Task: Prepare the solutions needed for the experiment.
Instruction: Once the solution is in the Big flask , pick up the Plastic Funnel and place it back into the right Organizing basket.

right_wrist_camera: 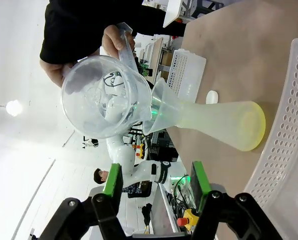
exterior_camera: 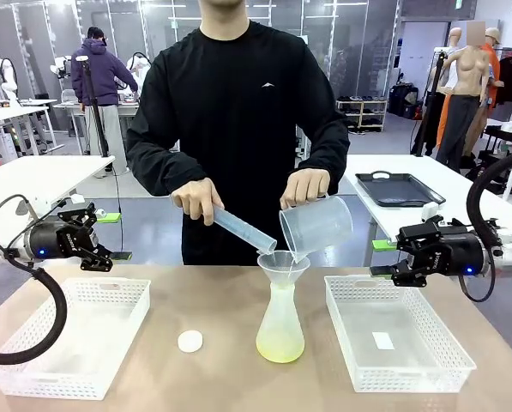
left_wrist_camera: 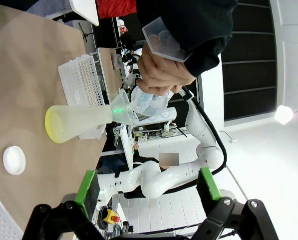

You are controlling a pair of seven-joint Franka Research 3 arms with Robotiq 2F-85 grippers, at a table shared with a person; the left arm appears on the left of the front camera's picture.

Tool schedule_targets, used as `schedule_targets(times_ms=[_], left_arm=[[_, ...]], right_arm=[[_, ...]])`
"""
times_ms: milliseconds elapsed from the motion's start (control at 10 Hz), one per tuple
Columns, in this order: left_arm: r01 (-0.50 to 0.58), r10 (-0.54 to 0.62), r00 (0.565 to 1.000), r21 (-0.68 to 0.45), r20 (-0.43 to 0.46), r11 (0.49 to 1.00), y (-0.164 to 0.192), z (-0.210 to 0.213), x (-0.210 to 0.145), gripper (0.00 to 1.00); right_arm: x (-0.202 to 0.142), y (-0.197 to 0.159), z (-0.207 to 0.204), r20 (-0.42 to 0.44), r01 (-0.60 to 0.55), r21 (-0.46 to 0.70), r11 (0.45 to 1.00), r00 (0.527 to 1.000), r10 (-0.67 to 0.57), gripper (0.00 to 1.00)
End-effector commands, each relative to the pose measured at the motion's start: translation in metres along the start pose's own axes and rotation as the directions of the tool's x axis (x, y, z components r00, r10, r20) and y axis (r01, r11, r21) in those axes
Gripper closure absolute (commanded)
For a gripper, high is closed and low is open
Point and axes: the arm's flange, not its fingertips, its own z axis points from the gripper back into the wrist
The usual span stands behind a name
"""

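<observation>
Yellow-green solution (exterior_camera: 280, 348) is lying as a shallow layer in the bottom of the flask (exterior_camera: 280, 313). The flask is standing upright mid-counter (exterior_camera: 238, 382), between the left basket (exterior_camera: 33, 365) and the right basket (exterior_camera: 346, 330).

A funnel (exterior_camera: 283, 264) is sitting in the flask neck, so whatever is poured is going down the narrow mouth and not onto the counter.

The person is tipping a beaker (exterior_camera: 316, 225) with one hand (exterior_camera: 304, 186), its lip over the funnel rim. The other hand (exterior_camera: 197, 199) is holding a cylinder (exterior_camera: 243, 230) on a slant, with its mouth at the same rim. Both vessels are angling down at one target. You cannot tell whether liquid is running from either.

The stopper (exterior_camera: 189, 342) is lying flat on the counter near the flask, on the left-basket side. It is off because the funnel is occupying the neck, and it is probably waiting to close the flask afterwards.

You are holding your left tool (left_wrist_camera: 146, 177) in the air above the left basket, fingers spread as wide as they go and gripping nothing. Your right tool (right_wrist_camera: 155, 175) is hanging above the right basket, fingers apart and likewise empty. Both are pointing inward at the flask but standing well apart from it, which is leaving the person room to pour.

Judgement: filling is under way and the next move is not yours yet. Any reach toward the flask now is risking a knock to the funnel or the tilted vessels.
</observation>
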Motion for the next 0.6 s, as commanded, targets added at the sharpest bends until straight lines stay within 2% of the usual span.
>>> schedule_targets(times_ms=[0, 500], left_arm=[[0.006, -0.006, 1.000, 0.003, -0.004, 1.000, -0.0027, -0.0004, 0.0002, 0.00], [0.006, -0.006, 1.000, 0.003, -0.004, 1.000, -0.0027, -0.0004, 0.0002, 0.00]], right_arm=[[-0.0020, 0.0002, -0.0019, 0.002, -0.006, 0.004, 1.000, 1.000, 0.006, 0.30], [-0.0020, 0.0002, -0.0019, 0.002, -0.006, 0.004, 1.000, 1.000, 0.006, 0.30]])
